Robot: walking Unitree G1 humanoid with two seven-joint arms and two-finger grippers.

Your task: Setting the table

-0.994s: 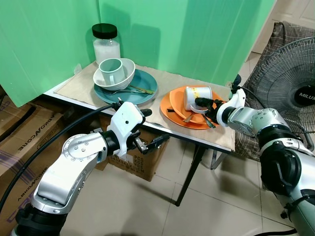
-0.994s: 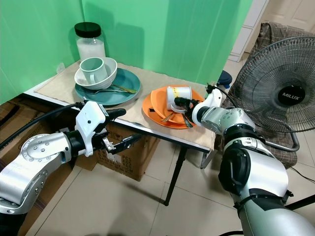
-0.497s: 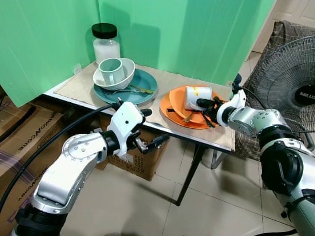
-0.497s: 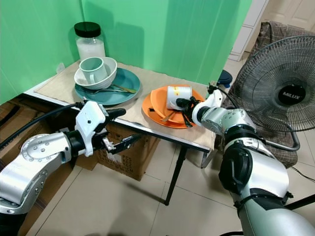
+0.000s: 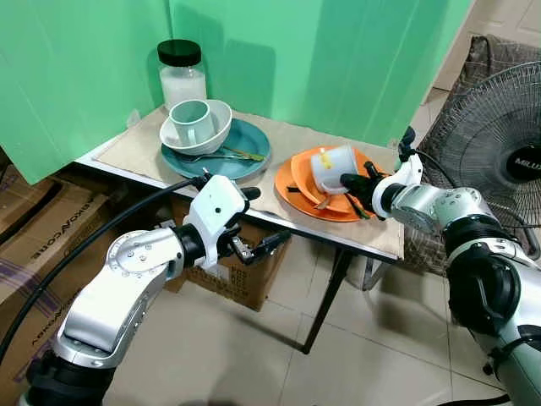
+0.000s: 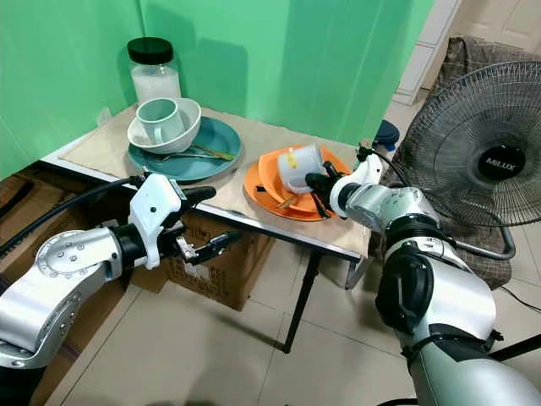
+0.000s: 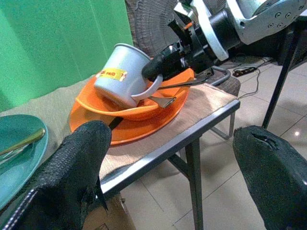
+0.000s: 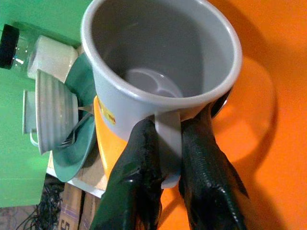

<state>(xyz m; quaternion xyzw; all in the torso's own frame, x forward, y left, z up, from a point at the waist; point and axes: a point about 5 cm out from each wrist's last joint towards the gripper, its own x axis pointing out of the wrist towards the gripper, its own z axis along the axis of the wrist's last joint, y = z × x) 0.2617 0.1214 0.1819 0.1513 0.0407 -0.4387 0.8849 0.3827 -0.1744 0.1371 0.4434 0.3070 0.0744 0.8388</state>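
Note:
A grey mug (image 5: 330, 165) with a yellow sticker tilts over the orange bowl (image 5: 306, 182) that sits on an orange plate (image 5: 297, 200). My right gripper (image 5: 353, 181) is shut on the mug's handle (image 8: 168, 143), its fingers (image 8: 139, 177) pinching it from both sides. Cutlery lies in the orange bowl under the mug. A teal plate (image 5: 250, 140) carries a pale bowl (image 5: 218, 118), a pale green mug (image 5: 193, 120) and a fork. My left gripper (image 5: 258, 248) hangs open in front of the table's front edge, apart from everything.
A glass jar with a black lid (image 5: 182, 74) stands at the back by the green screen. A beige mat (image 5: 144, 139) covers the small table. A floor fan (image 5: 499, 144) stands at the right. Cardboard boxes (image 5: 34, 237) sit under and left of the table.
The right gripper has tipped the grey mug by its handle, from lying on its side in the bowl to tilting upward. The left arm has stayed put.

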